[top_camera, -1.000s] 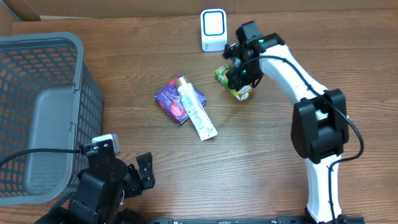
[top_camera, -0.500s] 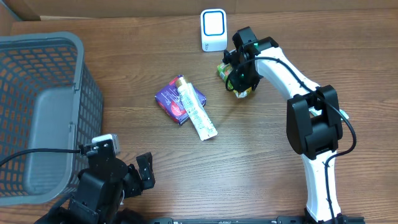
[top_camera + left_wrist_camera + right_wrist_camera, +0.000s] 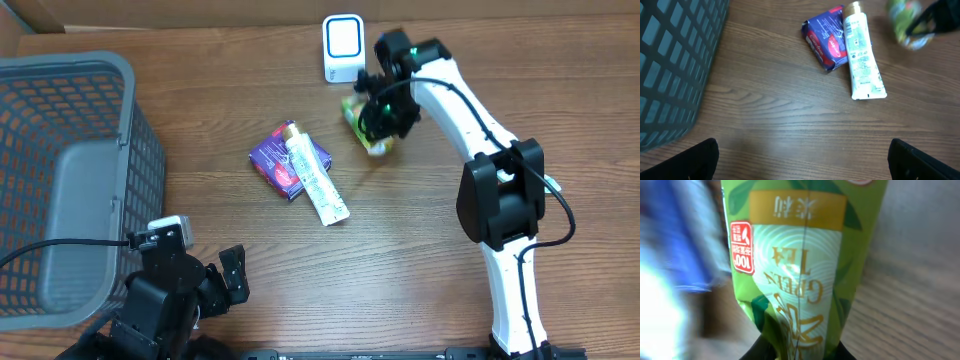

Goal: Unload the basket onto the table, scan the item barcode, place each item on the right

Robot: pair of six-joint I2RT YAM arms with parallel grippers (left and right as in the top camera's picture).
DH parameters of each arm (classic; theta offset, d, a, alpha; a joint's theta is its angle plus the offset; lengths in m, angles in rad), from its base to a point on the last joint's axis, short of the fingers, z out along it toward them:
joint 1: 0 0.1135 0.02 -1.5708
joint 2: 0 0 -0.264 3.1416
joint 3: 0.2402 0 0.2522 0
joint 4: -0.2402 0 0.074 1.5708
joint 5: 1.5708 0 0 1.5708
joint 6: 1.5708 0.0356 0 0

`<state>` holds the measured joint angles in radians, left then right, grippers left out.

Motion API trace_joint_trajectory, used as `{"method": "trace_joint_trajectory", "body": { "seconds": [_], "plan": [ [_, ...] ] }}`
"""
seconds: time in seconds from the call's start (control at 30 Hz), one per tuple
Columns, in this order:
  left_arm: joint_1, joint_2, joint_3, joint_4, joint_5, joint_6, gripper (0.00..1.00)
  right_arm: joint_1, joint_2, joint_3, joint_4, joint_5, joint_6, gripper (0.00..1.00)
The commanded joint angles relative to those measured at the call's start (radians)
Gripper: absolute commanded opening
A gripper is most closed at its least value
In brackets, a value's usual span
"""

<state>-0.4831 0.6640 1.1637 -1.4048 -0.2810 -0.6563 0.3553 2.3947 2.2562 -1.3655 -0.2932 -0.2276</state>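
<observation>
Overhead view, item entry: green tea packet (image 3: 364,132) pinched in the narrowed right claw (image 3: 380,115), near the white scanner (image 3: 343,48) at the far side of the desk (image 3: 420,260), pickup apparently done, scan judged pending; left claw (image 3: 222,283) wide, empty.

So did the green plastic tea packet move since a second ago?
Yes. The green tea packet has shifted a little up and left in the overhead view, closer to the white and blue scanner.
</observation>
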Motion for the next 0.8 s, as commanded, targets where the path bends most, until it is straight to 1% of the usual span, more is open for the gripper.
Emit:
{"method": "trace_joint_trajectory", "body": {
  "seconds": [0.0,0.03,0.1,0.2,0.37,0.5,0.6,0.7,0.77],
  "plan": [
    [-0.003,0.001,-0.003,0.003,-0.007,-0.018,0.99,0.003,-0.04,0.212,-0.024,-0.087,0.026,0.05],
    [-0.003,0.001,-0.003,0.003,-0.006,-0.018,1.0,0.004,-0.04,0.263,-0.029,-0.055,0.043,0.04],
    [-0.003,0.001,-0.003,0.003,-0.007,-0.018,1.0,0.017,-0.04,0.375,-0.017,0.116,0.106,0.04],
    [-0.003,0.001,-0.003,0.003,-0.006,-0.018,1.0,0.046,-0.04,0.43,0.043,0.35,0.131,0.04],
    [-0.003,0.001,-0.003,0.003,-0.007,-0.018,0.99,0.1,-0.028,0.418,0.218,0.7,0.13,0.04],
    [-0.003,0.001,-0.003,0.003,-0.007,-0.018,1.0,0.116,-0.008,0.387,0.353,0.859,0.125,0.04],
    [-0.003,0.001,-0.003,0.003,-0.007,-0.018,1.0,0.116,-0.007,0.324,0.466,0.917,0.119,0.04],
    [-0.003,0.001,-0.003,0.003,-0.007,-0.018,1.0,0.115,-0.007,0.243,0.563,0.925,-0.016,0.04],
    [-0.003,0.001,-0.003,0.003,-0.006,-0.018,1.0,0.115,-0.007,0.182,0.607,0.925,-0.143,0.04]
  ]
}}
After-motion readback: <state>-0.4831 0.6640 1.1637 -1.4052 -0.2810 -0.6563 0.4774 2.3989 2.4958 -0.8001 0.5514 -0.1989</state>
